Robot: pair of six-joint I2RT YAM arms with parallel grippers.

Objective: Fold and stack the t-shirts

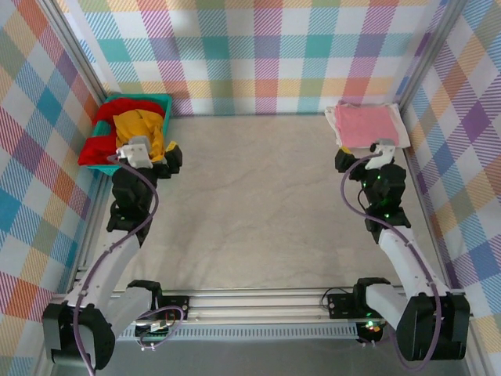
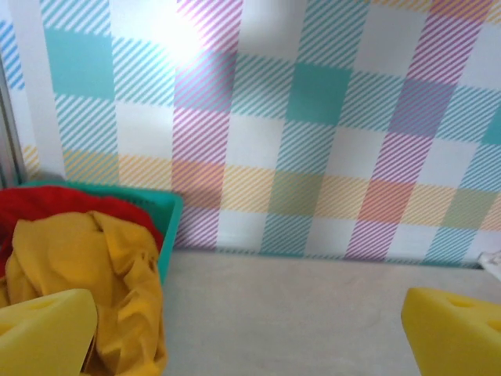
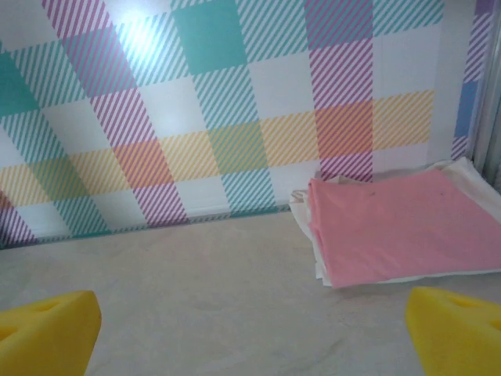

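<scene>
A crumpled mustard-yellow t-shirt (image 1: 141,128) (image 2: 94,258) lies on a red t-shirt (image 1: 98,145) (image 2: 47,204) in the teal basket (image 1: 160,102) (image 2: 168,227) at the back left. A pink t-shirt (image 1: 366,125) (image 3: 399,223) lies folded flat at the back right. My left gripper (image 1: 153,150) (image 2: 250,345) is open at the basket's right edge. Its left finger (image 2: 47,333) is over the yellow cloth and holds nothing. My right gripper (image 1: 368,154) (image 3: 250,341) is open just in front of the pink t-shirt, with bare table between its fingers (image 3: 458,329).
The pink t-shirt rests on a white folded cloth (image 3: 462,168) whose edges stick out. Checkered walls (image 1: 266,55) close the back and both sides. The grey table (image 1: 258,196) stretches between the two arms. A metal rail (image 1: 258,301) runs along the near edge.
</scene>
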